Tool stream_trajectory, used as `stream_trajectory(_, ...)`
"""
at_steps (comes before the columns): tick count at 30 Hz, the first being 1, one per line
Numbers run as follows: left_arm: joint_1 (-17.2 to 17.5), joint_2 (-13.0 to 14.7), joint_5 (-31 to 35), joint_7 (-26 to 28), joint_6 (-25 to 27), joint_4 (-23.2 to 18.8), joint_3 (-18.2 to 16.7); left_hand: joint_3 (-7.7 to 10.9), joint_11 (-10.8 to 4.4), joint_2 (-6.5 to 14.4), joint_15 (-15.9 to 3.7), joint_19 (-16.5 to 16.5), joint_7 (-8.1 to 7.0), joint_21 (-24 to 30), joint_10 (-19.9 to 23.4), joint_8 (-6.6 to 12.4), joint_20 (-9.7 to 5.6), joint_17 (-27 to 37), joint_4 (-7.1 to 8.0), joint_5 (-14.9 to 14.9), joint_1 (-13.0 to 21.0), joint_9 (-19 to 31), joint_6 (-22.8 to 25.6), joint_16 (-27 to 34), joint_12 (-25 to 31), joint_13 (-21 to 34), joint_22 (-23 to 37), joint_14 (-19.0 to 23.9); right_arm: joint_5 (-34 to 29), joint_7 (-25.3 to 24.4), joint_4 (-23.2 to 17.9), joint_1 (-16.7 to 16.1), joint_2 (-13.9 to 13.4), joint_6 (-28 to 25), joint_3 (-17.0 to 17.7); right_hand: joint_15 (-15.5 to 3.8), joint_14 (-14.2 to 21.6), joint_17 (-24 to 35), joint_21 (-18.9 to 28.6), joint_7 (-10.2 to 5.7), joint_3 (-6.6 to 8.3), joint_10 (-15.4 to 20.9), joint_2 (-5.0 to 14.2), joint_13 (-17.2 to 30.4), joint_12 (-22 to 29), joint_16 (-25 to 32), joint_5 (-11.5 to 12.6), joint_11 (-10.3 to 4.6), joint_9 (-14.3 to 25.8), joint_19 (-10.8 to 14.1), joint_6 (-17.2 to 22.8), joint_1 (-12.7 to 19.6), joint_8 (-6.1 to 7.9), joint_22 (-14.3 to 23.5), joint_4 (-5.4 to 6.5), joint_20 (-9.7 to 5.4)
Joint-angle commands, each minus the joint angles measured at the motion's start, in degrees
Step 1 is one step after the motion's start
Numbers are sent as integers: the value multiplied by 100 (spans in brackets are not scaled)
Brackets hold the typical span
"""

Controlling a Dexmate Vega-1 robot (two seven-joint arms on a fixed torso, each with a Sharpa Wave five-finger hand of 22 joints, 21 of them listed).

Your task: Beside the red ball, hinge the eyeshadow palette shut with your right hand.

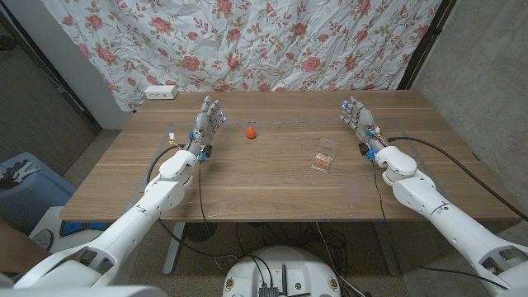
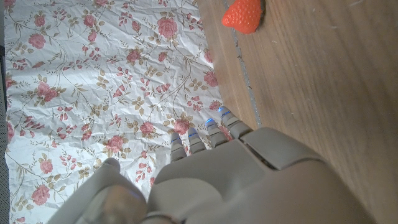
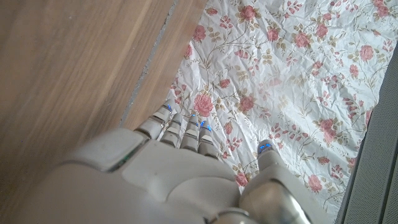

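Observation:
A small red, strawberry-shaped object (image 1: 251,131) lies on the wooden table (image 1: 272,186) toward the back, left of centre; it also appears as a red shape (image 2: 243,15) in the left wrist view. An eyeshadow palette (image 1: 323,158) with a clear lid and pinkish pans lies right of centre, well to the right of the red object; whether its lid stands open I cannot tell. My right hand (image 1: 360,120) stands at the back right, fingers apart, holding nothing, beyond and right of the palette. My left hand (image 1: 205,122) stands at the back left, fingers apart, left of the red object.
A floral curtain (image 1: 272,41) hangs behind the table's far edge. A white power strip (image 1: 161,92) lies on the table at the back left corner. A blue bin (image 1: 25,186) stands on the floor at left. Cables trail along both arms.

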Motion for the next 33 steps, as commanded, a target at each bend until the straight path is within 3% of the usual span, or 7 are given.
stream_trajectory(1,0,1,0,0,2,1,0,47,-51,54,-131,43,-39,25,10,30,6,28,-10,39,27,23,-10,36,32,23,20,26,-266,-270,-552,-283,-367,-233,45,-110,14,-15,-11,6,6,81,17,11,42,-21,18,-68,8,-131,-8,-33,12,17,-35,-19)
stream_trajectory(19,-3,-1,0,-2,0,8,1,47,-47,54,-137,41,-39,24,3,29,26,28,-11,40,27,23,-10,36,29,23,20,27,-1221,-768,-1527,-651,-1114,-746,52,-104,-130,-83,-21,8,-10,222,36,-2,44,-91,13,-148,6,-438,31,-39,32,15,-88,-4)
stream_trajectory(33,-3,0,-1,-2,3,5,-1,48,-43,55,-137,42,-40,25,2,29,4,28,-10,40,27,23,-10,34,29,23,20,21,-1849,-824,-2371,-785,-1730,-1661,34,-98,-252,-121,-19,32,-35,405,49,-9,71,-121,8,-200,8,-696,53,-78,37,16,-99,-36)
